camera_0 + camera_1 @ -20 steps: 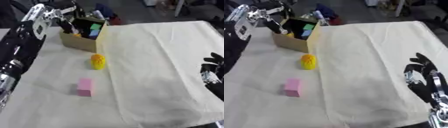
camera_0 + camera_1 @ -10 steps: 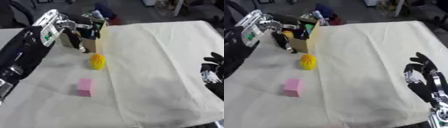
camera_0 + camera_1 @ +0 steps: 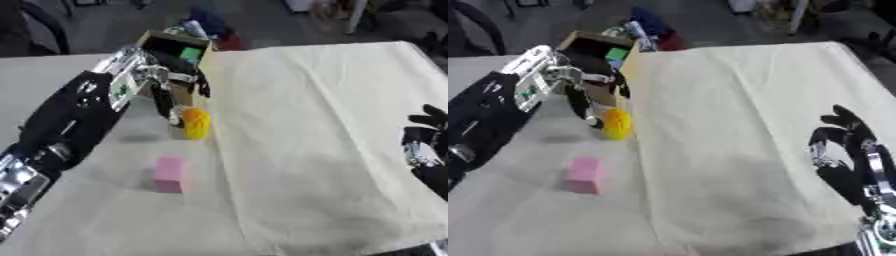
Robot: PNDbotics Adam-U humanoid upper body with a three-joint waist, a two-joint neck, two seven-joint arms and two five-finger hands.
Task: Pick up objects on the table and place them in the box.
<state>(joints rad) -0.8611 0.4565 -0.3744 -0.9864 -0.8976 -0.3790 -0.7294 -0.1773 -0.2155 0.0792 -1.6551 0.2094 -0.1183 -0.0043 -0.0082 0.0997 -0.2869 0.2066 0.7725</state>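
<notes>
A cardboard box (image 3: pixel 181 43) stands at the table's far left, with green and blue things inside. A yellow rounded object (image 3: pixel 195 122) lies on the cloth just in front of the box. A pink block (image 3: pixel 171 173) lies nearer to me, on the left. My left hand (image 3: pixel 159 82) hangs just left of and above the yellow object, fingers spread and pointing down, one fingertip close to it, holding nothing. My right hand (image 3: pixel 839 145) rests open at the right edge, fingers up.
A cream cloth (image 3: pixel 324 130) covers most of the table; its left edge runs past the box and the pink block. More pale cloth (image 3: pixel 52 70) shows at the left. Dark clutter lies beyond the far edge.
My left arm has swung from over the box down and toward me, so the hand now hangs beside the yellow object. The right hand has stayed put.
</notes>
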